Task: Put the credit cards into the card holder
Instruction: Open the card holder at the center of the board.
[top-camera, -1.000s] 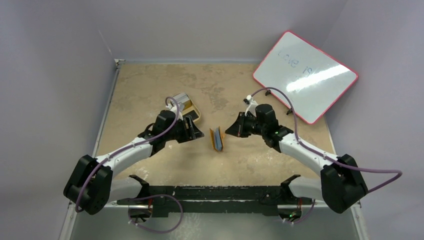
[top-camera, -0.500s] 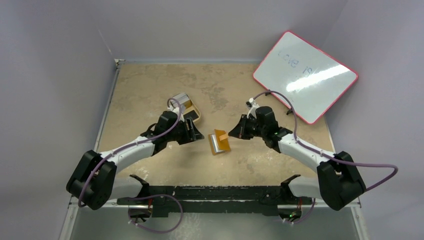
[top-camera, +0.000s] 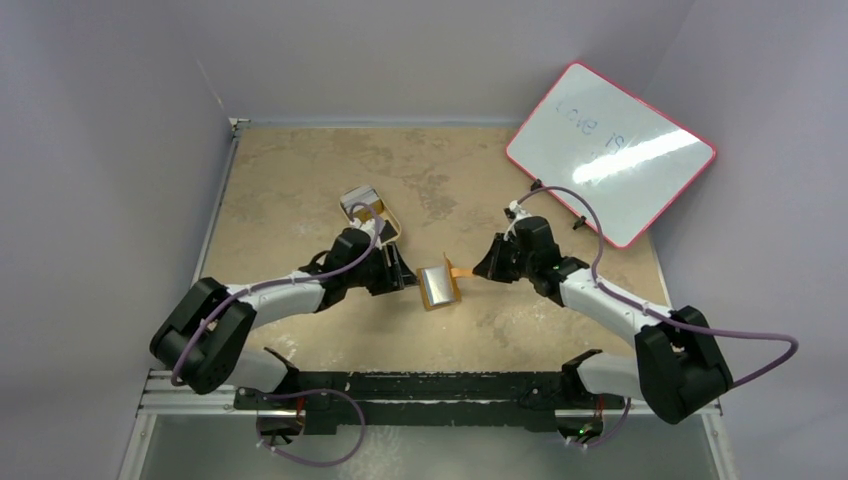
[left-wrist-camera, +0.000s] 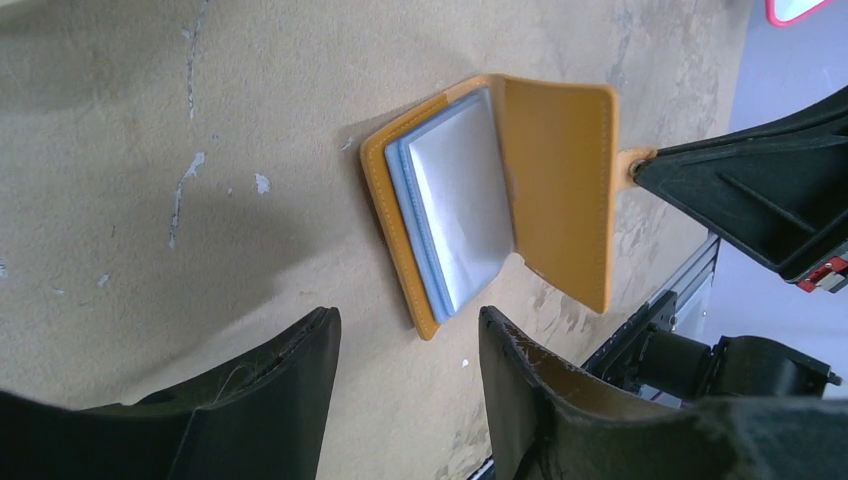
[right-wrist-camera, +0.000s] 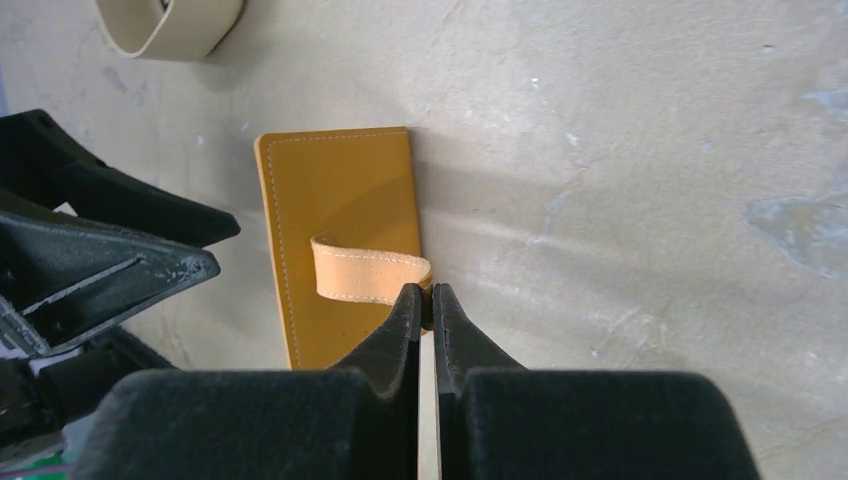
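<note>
Opening the card holder (left-wrist-camera: 455, 215) looks like the job right now, so here's how I'd play it. Lift the cover by the strap (right-wrist-camera: 365, 272) gently, up and away, not sideways, or the whole thing probably skids across the tabletop (left-wrist-camera: 200, 120). Get the pockets facing up and flat before going for any card.

My right claw (right-wrist-camera: 425, 300) is pinched tight on the tip of that strap, with the orange cover just ahead of it. My left claw (left-wrist-camera: 408, 318) is spread wide with nothing in it. The open holder sits just ahead of it, grey-blue pockets showing, not touching as far as I can tell. The credit cards (top-camera: 358, 203) are in the cream tray (top-camera: 388, 228), beyond my left claw.
</note>
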